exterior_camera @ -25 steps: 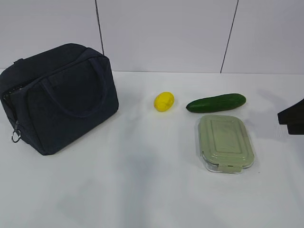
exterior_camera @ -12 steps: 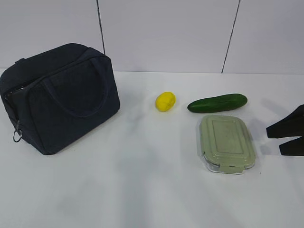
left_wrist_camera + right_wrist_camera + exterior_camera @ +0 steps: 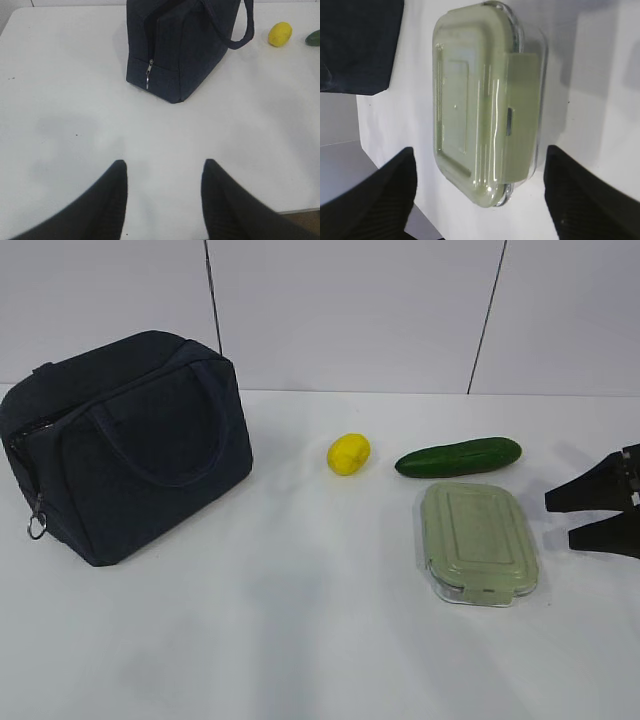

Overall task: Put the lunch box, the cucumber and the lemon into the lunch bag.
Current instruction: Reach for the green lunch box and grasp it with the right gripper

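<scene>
lunch bag (image 3: 130,445): no readable text or logo
lunch box (image 3: 478,541) lid: no lettering legible
desk (image 3: 300,620): no markings

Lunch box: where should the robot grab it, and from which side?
Probably across the lunch box's two long sides, coming from its right, where the right gripper waits with jaws wide open. The box lies flat on the table, its lid clipped on. The cucumber lies close behind it, so reaching from the back looks awkward.
</scene>
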### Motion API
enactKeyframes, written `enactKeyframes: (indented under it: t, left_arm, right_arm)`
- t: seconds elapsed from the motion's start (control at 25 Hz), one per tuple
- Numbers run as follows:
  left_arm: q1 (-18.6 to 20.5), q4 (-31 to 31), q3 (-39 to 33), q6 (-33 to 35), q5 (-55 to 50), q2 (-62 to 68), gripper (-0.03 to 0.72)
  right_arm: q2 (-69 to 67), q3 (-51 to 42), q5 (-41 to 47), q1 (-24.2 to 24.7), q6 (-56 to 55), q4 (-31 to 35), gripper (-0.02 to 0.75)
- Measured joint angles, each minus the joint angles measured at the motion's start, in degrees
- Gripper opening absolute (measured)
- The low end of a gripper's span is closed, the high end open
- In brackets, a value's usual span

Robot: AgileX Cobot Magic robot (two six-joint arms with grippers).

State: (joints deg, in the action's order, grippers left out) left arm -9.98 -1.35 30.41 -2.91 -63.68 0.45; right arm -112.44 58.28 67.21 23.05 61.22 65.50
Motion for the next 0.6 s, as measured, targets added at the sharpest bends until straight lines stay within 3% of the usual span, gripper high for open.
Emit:
enactKeyframes:
  t: [0.32,0.6]
  left_arm:
    - [0.00,0.00,0.00,0.00,0.10,0.00,0.340]
    - [0.00,0.00,0.00,0.00,0.10,0.00,0.340]
  right_arm:
    - [-2.61,1.77,-0.23,0.00,3.11,0.66,0.589]
    - [-6.90,1.90,-0.23,0.00,3.50,5.05,0.588]
